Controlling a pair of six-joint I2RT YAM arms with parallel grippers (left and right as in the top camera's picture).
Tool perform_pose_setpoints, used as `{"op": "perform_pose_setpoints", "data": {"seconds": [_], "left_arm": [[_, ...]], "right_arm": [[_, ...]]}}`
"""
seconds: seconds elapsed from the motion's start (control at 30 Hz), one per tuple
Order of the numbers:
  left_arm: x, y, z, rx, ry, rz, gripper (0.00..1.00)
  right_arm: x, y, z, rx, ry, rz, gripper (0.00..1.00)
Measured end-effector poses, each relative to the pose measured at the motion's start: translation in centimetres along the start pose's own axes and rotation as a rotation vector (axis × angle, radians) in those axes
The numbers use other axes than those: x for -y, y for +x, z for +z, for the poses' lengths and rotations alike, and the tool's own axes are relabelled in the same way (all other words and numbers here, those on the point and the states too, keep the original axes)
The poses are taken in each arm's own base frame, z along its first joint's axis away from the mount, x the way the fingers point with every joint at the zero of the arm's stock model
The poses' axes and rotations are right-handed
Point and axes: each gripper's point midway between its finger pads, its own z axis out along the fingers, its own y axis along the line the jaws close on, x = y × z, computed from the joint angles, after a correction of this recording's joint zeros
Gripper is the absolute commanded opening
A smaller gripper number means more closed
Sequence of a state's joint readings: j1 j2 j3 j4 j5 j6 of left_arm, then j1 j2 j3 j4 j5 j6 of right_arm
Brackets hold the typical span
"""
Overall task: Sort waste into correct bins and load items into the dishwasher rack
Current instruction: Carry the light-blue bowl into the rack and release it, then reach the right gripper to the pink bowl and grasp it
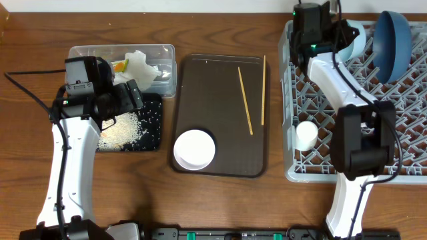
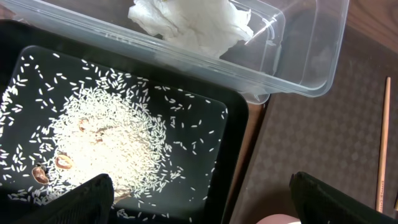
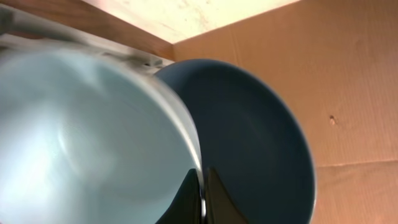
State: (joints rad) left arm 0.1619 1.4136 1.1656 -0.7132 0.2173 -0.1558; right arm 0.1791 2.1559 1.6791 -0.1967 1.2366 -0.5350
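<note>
Overhead: our right end effector (image 1: 343, 41) grips the light blue round bowl (image 1: 357, 39) over the large grey plastic lattice rack (image 1: 400, 153), beside the dark blue round bowl (image 1: 392, 43). Left wrist: the left end effector (image 2: 205, 208) is wide. Right wrist: we should seat the bowl upright in the rack before releasing.

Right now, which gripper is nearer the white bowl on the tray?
Left. The left gripper is over the black tray, left of the white bowl; the right gripper holds the light blue bowl in the rack.
</note>
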Motion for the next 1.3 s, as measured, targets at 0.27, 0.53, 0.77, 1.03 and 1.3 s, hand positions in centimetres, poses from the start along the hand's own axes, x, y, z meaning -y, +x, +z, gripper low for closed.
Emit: {"op": "perform_pose_setpoints", "data": {"seconds": [0.27, 0.53, 0.77, 1.03, 1.3], "left_arm": [[0.0, 0.0, 0.0, 0.000, 0.000, 0.000, 0.93], [0.0, 0.0, 0.0, 0.000, 0.000, 0.000, 0.93], [0.0, 0.0, 0.0, 0.000, 0.000, 0.000, 0.93], [0.0, 0.0, 0.0, 0.000, 0.000, 0.000, 0.93], [0.0, 0.0, 0.0, 0.000, 0.000, 0.000, 0.93]], "right_arm": [[-0.8, -0.7, -1.2, 0.028, -0.015, -0.018, 0.03], [-3.0, -1.1, -4.0, 0.074, -0.073, -0.153, 0.43], [-3.5, -1.5, -5.1, 0.096, -0.083, -0.167, 0.68], [-4.4, -3.1, -8.1, 0.169, -0.099, -0.160, 0.99], [-5.1, -5.5, -13.1, 0.312, -0.232, -0.117, 0.99]]}}
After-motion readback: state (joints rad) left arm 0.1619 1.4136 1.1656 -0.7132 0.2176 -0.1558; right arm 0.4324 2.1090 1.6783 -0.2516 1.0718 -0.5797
